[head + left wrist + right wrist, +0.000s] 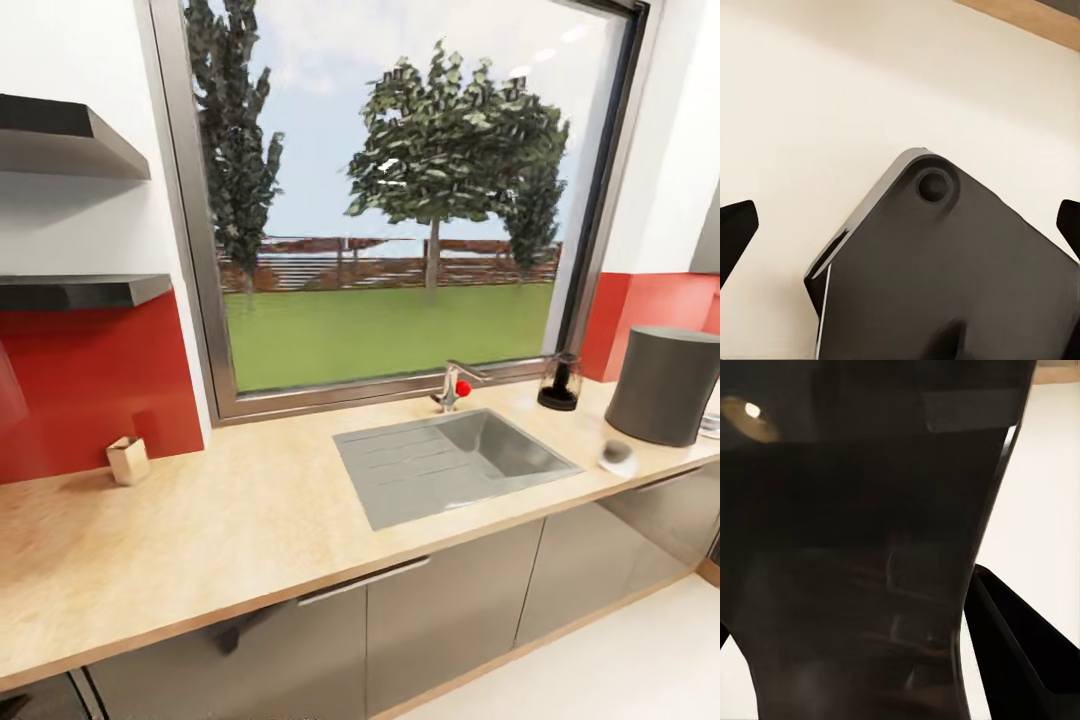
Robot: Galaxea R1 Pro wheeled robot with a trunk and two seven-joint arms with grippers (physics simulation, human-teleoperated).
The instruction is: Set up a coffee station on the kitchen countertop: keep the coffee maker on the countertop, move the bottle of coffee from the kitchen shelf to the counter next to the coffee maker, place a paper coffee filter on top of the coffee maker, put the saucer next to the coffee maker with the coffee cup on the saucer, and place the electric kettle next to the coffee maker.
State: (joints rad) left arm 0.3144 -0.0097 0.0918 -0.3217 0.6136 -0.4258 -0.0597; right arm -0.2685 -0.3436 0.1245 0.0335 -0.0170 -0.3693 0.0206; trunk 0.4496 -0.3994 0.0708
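One coffee maker [664, 385], a charcoal-grey column, stands on the table [250, 520] at about 3 o'clock in the head view, against the red backsplash [90, 385]. One electric kettle [560, 383], a small clear jug with a dark base, stands just beside it toward 2 o'clock, in front of the window [400, 190]. One saucer [619, 458] lies near the table's front edge, just in front of the coffee maker, with something small and dark-topped on it, too blurred to name. A single steel sink [455, 462] is set into the table near the centre, with one tap [452, 385] carrying a red knob behind it. One small tan box [128, 460] sits alone at 9 o'clock, well apart from everything else. Two dark shelves [75, 290] hang on the wall at 10 o'clock, one above the other. Dark grey cabinet fronts [440, 600] run below the table. Nothing stands between the sink and the tan box. In the left wrist view, two dark finger tips [736, 232] sit at opposite edges, far apart and released, over a pale floor [817, 97] and a dark robot part [945, 277]. In the right wrist view a dark glossy surface [862, 547] sits close to the camera, so I cannot tell the state of those fingers.
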